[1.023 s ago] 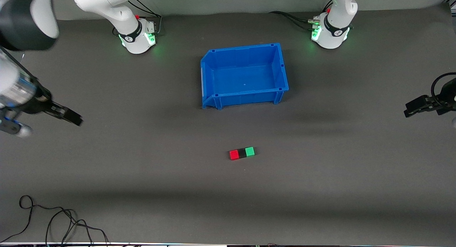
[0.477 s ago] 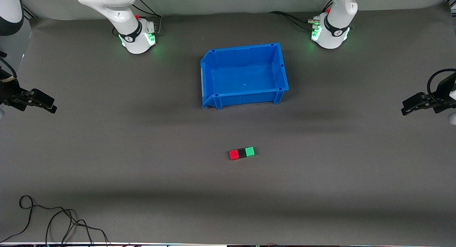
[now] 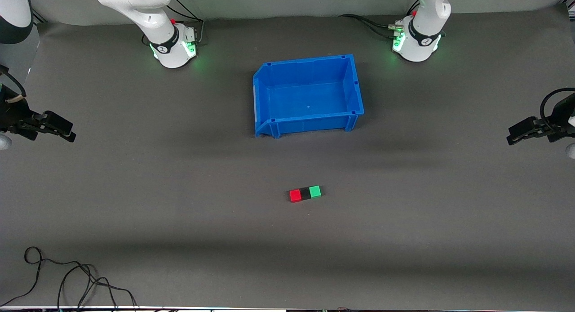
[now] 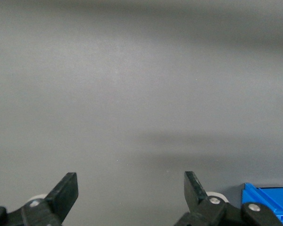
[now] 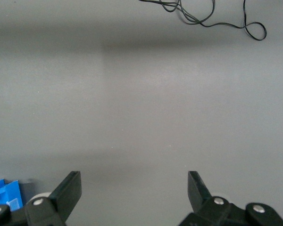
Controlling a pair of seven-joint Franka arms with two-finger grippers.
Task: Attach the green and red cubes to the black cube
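A loose cable (image 3: 67,276) lies at the near corner on the right arm's end, the red cube (image 3: 295,195), black cube (image 3: 305,193) and green cube (image 3: 315,191) sit touching in a row mid-table, the blue bin (image 3: 308,123) lies farther, and the right gripper (image 3: 67,133) and left gripper (image 3: 515,135) hang empty, fingers spread, over opposite end edges.

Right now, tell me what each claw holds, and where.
Nothing. The left claw and right claw are both open, over bare mat at the table's ends.
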